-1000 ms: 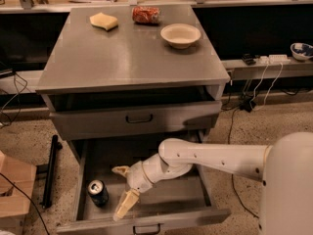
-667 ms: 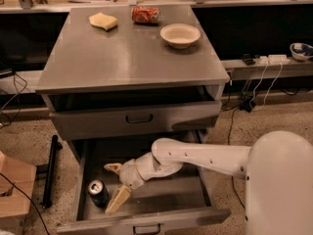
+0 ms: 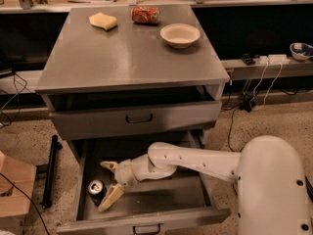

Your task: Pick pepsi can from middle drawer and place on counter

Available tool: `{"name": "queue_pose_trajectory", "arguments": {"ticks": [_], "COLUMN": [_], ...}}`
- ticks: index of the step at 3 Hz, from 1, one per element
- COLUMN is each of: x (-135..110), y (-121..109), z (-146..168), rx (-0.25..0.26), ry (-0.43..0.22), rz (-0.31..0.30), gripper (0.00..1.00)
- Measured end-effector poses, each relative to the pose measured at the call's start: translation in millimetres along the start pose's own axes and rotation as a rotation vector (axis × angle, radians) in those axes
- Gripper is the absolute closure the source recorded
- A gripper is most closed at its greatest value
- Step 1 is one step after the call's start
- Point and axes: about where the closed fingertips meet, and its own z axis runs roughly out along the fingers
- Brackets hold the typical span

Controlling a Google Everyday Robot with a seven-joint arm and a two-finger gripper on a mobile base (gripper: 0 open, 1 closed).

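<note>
**A:** Surface and room?

**B:** Grey steel table (image 3: pixel 127 58) with a roughly square top. From its centre there's a pale bowl (image 3: pixel 180 35) at 2 o'clock, a red can (image 3: pixel 145 14) on its side at 12, and a yellow block (image 3: pixel 103 20) at 11. The floor is speckled, with cables at both sides. A black bar (image 3: pixel 49 175) lies on the floor at 9 o'clock from the drawers, and a wooden box (image 3: pixel 14 190) sits further out the same way. There's a low shelf behind, with a power strip (image 3: pixel 274 59).

**A:** Drawers?

**B:** The upper drawer (image 3: pixel 137 119) is ajar. The middle drawer (image 3: pixel 166 202) is pulled well out, and the white arm (image 3: pixel 195 160) reaches down into it from 3 o'clock.

**A:** Can vs gripper?

**B:** The pepsi can (image 3: pixel 96 190) stands on the drawer floor in the front-left corner. The gripper (image 3: pixel 110 182) is low in the drawer and points toward 9 o'clock with its fingers spread wide. The can is at 9 o'clock from the gripper, right at the mouth between the two fingertips. The lower finger (image 3: pixel 111 198) is just beside it, but I can't tell if they touch.

**A:** Can's condition?

**B:** It's upright with the silver lid up. The body looks dark in the drawer's shadow.
</note>
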Motion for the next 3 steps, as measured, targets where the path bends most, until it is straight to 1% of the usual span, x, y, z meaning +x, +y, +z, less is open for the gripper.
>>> {"name": "queue_pose_trajectory", "arguments": {"ticks": [1,2,3], "x": [11.6,28.7,39.7], "y": [-13.1,-21.5,-20.1], "z": [11.3,26.6,40.7], "rx": [0.027,0.032,0.011], "ry": [-0.034,-0.043,-0.037], "rz": [0.009,0.028,0.041], "gripper": [0.0,0.03,0.24]}}
